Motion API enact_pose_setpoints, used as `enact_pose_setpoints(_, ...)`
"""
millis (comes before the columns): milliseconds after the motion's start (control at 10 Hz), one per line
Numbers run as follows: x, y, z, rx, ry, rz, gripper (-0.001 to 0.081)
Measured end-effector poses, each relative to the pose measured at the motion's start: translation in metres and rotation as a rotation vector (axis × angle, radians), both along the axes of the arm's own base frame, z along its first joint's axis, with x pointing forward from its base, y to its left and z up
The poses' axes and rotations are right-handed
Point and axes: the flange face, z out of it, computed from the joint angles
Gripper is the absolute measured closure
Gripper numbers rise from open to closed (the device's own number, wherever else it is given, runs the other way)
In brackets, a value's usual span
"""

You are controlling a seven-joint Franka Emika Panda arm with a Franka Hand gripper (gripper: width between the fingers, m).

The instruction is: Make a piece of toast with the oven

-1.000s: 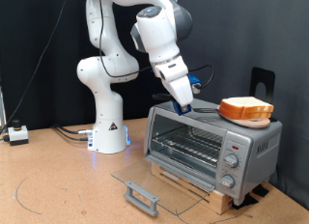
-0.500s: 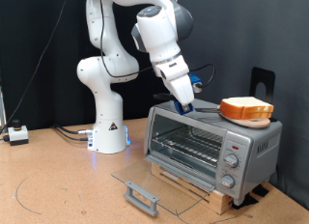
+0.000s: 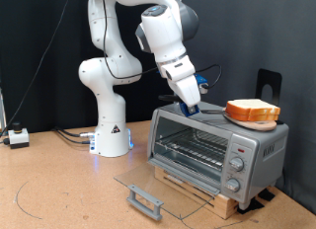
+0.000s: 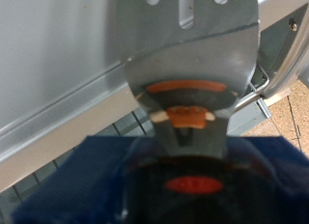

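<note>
The silver toaster oven (image 3: pixel 212 150) stands on the table at the exterior view's right. Its glass door (image 3: pixel 163 188) is folded down flat, with the grey bar handle (image 3: pixel 145 200) at the front. The wire rack (image 3: pixel 193 148) inside looks bare. A piece of toast (image 3: pixel 254 110) lies on a pale plate (image 3: pixel 252 119) on the oven's top, towards the right. My gripper (image 3: pixel 190 107) points down at the left part of the oven's top, apart from the toast. In the wrist view the gripper (image 4: pixel 188 118) is blurred against the oven's silver top (image 4: pixel 58 60).
The arm's white base (image 3: pixel 111 130) stands left of the oven. A small white box (image 3: pixel 17 137) and cables (image 3: pixel 35 194) lie at the far left. A black stand (image 3: pixel 269 83) rises behind the oven. Two knobs (image 3: pixel 235 166) are on the oven's right front.
The gripper has hardly moved over the oven's top. Toast, plate and door have not moved.
</note>
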Motion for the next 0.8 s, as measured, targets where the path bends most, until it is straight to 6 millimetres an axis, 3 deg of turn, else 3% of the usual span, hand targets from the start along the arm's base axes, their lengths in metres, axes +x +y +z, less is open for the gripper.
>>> enact_pose_setpoints(800,0.0009,0.0031,0.0035,-0.044,0.005,-0.001,0.0411)
